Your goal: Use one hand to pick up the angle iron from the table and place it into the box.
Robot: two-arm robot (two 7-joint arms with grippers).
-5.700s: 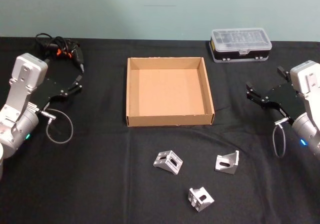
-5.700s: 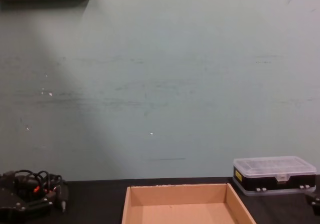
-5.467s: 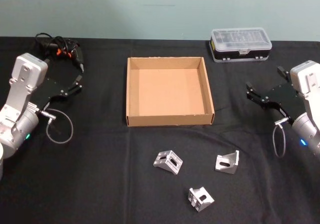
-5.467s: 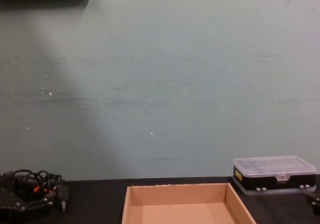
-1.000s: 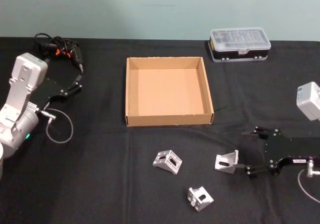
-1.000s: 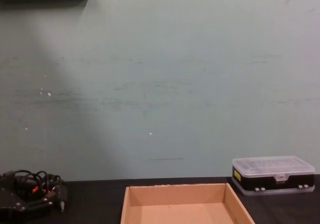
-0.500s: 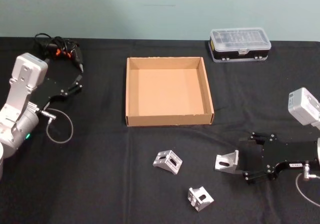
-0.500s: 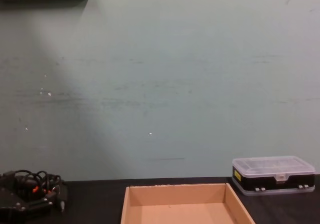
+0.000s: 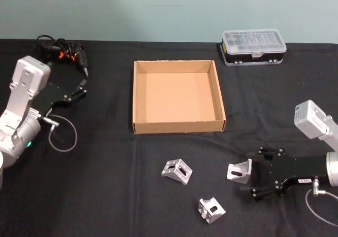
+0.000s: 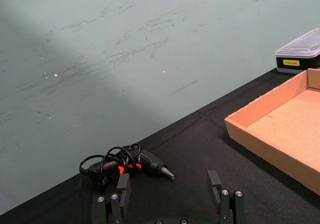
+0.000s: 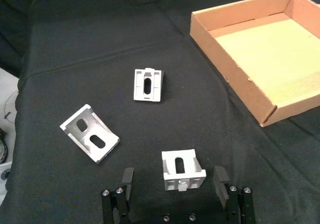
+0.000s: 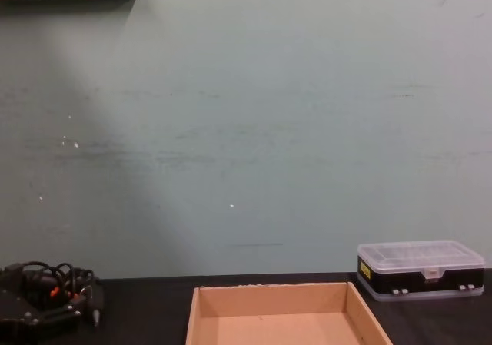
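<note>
Three silver angle irons lie on the black table (image 9: 105, 184) in front of the tan box (image 9: 178, 126): one on the left (image 9: 177, 171), one nearest me (image 9: 212, 210), one on the right (image 9: 240, 171). My right gripper (image 9: 257, 173) is low over the table, open, its fingers on either side of the right angle iron. In the right wrist view that angle iron (image 11: 183, 170) sits between the two fingers (image 11: 128, 176) without being pinched. My left gripper (image 9: 83, 87) stays parked at the far left, open.
A black case with a clear lid (image 9: 254, 47) stands behind the box at the right. A black corded tool with orange marks (image 9: 63, 52) lies at the back left, just beyond the left gripper. The box (image 11: 230, 74) holds nothing.
My right arm came down from its raised place at the right and slid left along the table until its open fingers straddle the right angle iron. The left arm has not moved.
</note>
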